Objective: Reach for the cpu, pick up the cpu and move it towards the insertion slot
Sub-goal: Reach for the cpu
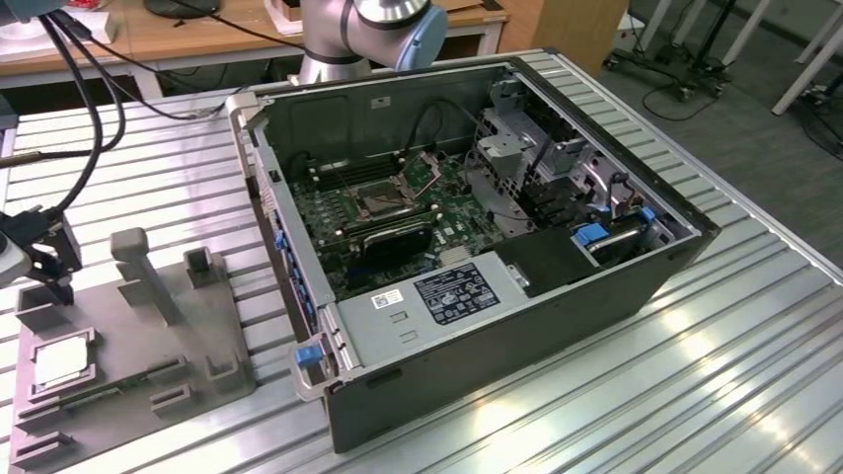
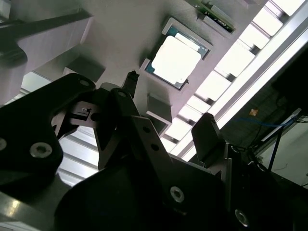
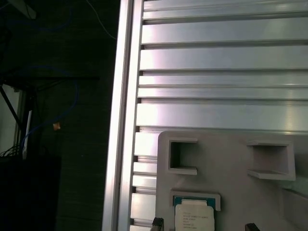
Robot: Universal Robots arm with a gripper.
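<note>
I hover near the grey fixture (image 1: 132,336) with my jaws spread wide and empty, wider than the cpu (image 2: 175,60) lying flat in its shallow recess, seemingly seated there to keep its edges graspable, well apart from the insertion slot (image 1: 382,202) inside the computer case (image 1: 527,326).

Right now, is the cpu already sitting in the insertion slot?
No, in the exterior view the cpu lies on the grey fixture outside the computer case.
</note>
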